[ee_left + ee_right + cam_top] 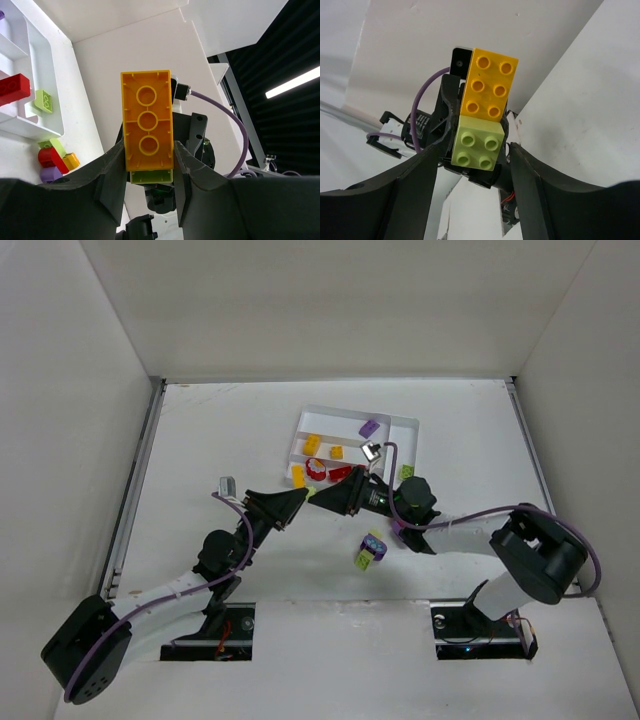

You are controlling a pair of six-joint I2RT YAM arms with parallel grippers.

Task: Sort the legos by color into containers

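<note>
The left claw (149, 149) is pinching a yellow-orange brick (147, 115) by one end. Its jaws are standing narrow and pressing on the brick's two long sides. The brick is sticking out to one side, with its long axis lying crosswise to the fingers. Its hollow underside is facing the left wrist camera.

A lime green brick (476, 146) is sitting pressed onto the studded face at the gripped end and overhanging it a little. The two colours are therefore hanging together as one piece.

The right claw (474, 150) is facing that studded side from the opposite direction. Its jaws are standing apart on either side of the green brick and are gripping nothing that shows.

The pair appears to be offered studs-first so that the right claw can take the green brick and pull it off. Joined bricks cannot go into separate compartments by colour.

Seen from above, the claws are meeting nose to nose, seemingly raised off the surface (200, 440). They are just on the near side of the white tray (345, 412), which is already holding yellow, red and purple pieces. A loose clump of bricks (370, 550) is lying beside the right arm, waiting.
</note>
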